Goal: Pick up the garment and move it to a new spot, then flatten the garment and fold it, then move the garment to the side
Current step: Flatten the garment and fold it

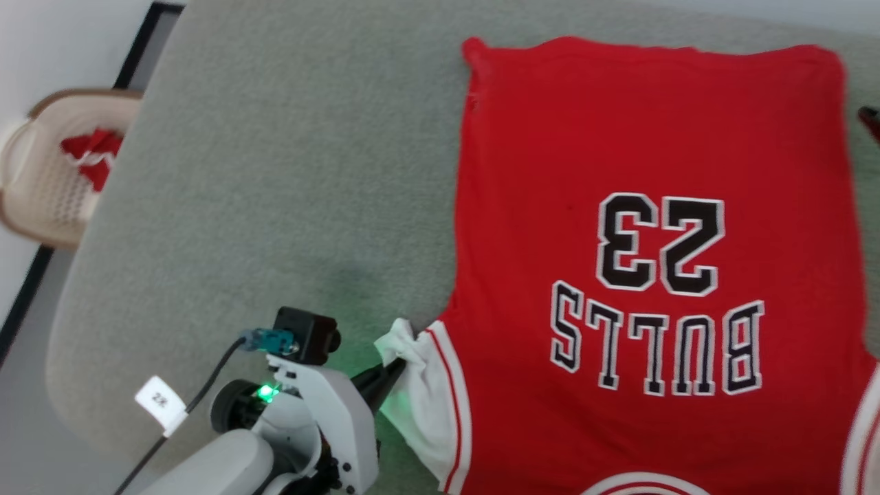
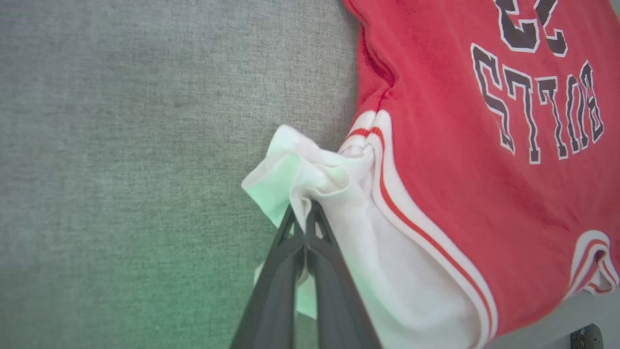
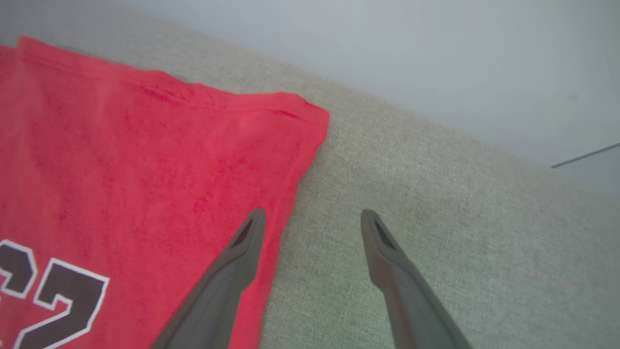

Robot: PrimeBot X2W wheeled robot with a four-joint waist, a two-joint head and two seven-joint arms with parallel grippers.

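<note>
The garment (image 1: 591, 158) is a red jersey with "23" and "BULLS" in black and white, spread flat on the right part of the grey table, print facing up and upside down to me. My left gripper (image 1: 397, 366) is shut on the bunched edge of its white sleeve (image 1: 419, 385) at the lower left of the jersey. In the left wrist view the left gripper (image 2: 304, 209) pinches the white sleeve (image 2: 319, 179), which puckers around the tips. My right gripper (image 3: 312, 218) stands open above the garment (image 3: 121, 160) at its side edge, one finger over red cloth, the other over table.
The grey felt-covered table (image 1: 275, 172) has bare room to the left of the jersey. A beige basket (image 1: 41, 179) holding red cloth stands off the table's left edge, on the floor. A pale wall lies beyond the table's far edge (image 3: 436, 121).
</note>
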